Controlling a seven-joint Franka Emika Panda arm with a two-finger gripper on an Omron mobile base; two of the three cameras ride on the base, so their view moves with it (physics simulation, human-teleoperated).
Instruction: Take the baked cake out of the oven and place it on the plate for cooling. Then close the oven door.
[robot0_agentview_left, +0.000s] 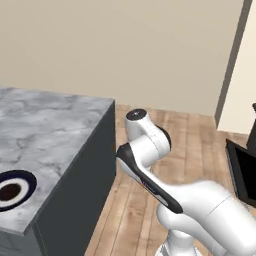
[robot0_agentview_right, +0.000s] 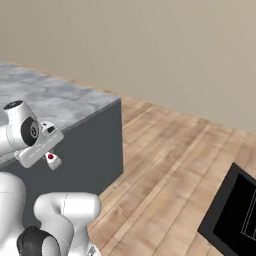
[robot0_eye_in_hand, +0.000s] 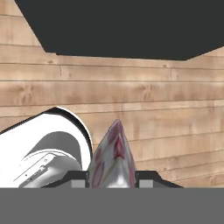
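The plate (robot0_agentview_left: 26, 180), navy-rimmed with a white inner ring, lies on the grey marble island (robot0_agentview_left: 47, 130) at its near left. A small dark-brown disc (robot0_agentview_left: 9, 191), part of the painted pattern, sits in the plate's middle. The oven door (robot0_agentview_left: 243, 172) (robot0_agentview_right: 234, 210) hangs open, low over the floor at the right; the oven's body is past the frame edge. My gripper (robot0_eye_in_hand: 111, 181) (robot0_agentview_right: 50, 156) is beside the island's dark side wall, shut on the baked cake, a white wedge with red patches (robot0_eye_in_hand: 113, 157) (robot0_agentview_right: 51, 159), which points down at the wood floor.
The island's dark side (robot0_agentview_right: 95, 150) stands close to my hand. Wood floor (robot0_agentview_right: 170, 165) stretches between the island and the open door. A beige wall (robot0_agentview_left: 150, 50) closes the back. In the hand view a dark flat surface (robot0_eye_in_hand: 118, 26) crosses the top.
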